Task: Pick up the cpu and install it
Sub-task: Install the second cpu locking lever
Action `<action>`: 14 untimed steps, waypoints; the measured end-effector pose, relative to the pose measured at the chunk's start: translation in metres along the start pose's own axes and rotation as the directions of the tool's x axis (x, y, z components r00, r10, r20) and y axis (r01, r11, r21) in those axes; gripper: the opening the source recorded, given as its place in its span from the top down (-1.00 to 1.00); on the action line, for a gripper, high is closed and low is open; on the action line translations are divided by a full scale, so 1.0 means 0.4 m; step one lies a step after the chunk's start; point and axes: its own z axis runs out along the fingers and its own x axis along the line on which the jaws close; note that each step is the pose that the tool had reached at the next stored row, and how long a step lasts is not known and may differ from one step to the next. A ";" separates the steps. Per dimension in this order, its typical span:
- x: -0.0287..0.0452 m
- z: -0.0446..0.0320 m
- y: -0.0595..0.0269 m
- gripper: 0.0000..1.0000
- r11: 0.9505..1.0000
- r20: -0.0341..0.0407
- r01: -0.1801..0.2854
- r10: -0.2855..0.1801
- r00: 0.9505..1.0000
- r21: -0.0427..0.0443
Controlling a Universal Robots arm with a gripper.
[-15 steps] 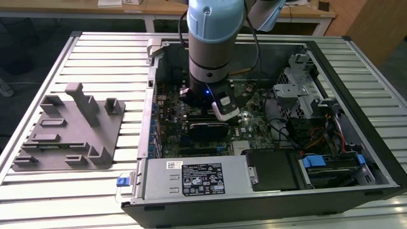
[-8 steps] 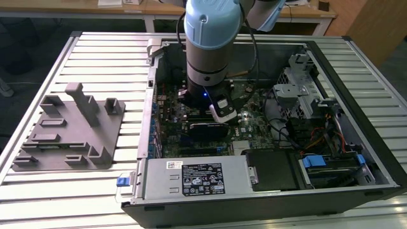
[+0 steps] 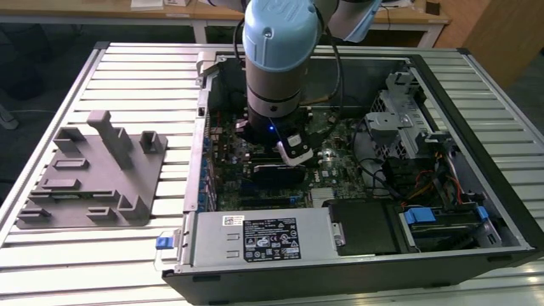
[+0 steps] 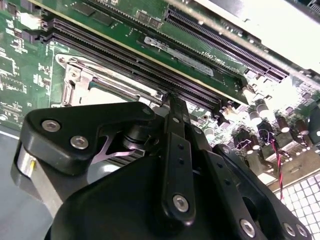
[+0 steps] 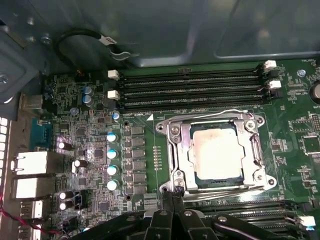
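The cpu [image 5: 218, 152], a flat square chip with a pale shiny top, lies inside the motherboard socket [image 5: 175, 150], framed by the socket's metal bracket. In the first wrist view my gripper [image 5: 171, 192] hangs just off one edge of the socket, its two black fingers pressed together with nothing between them. The second wrist view looks along the fingers [image 4: 175, 130] toward the socket frame [image 4: 75, 75] and a strip of the cpu [image 4: 97, 95]. In the exterior view the gripper [image 3: 295, 158] is low inside the open computer case [image 3: 501, 210], over the motherboard.
Memory slots [image 5: 190, 87] run along one side of the socket, capacitors [image 5: 112, 152] along another. In the exterior view a power supply [image 3: 259, 239] and drive bays [image 3: 442, 223] fill the near side of the case. A grey fixture [image 3: 93, 172] sits on the slatted table at that view's left.
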 end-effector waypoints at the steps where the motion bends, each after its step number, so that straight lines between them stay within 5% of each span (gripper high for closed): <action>1: 0.001 0.001 0.000 0.79 1.000 0.000 0.000 0.000 1.000 -0.001; 14: 0.007 0.013 -0.003 0.79 1.000 -0.001 0.000 0.000 1.000 -0.013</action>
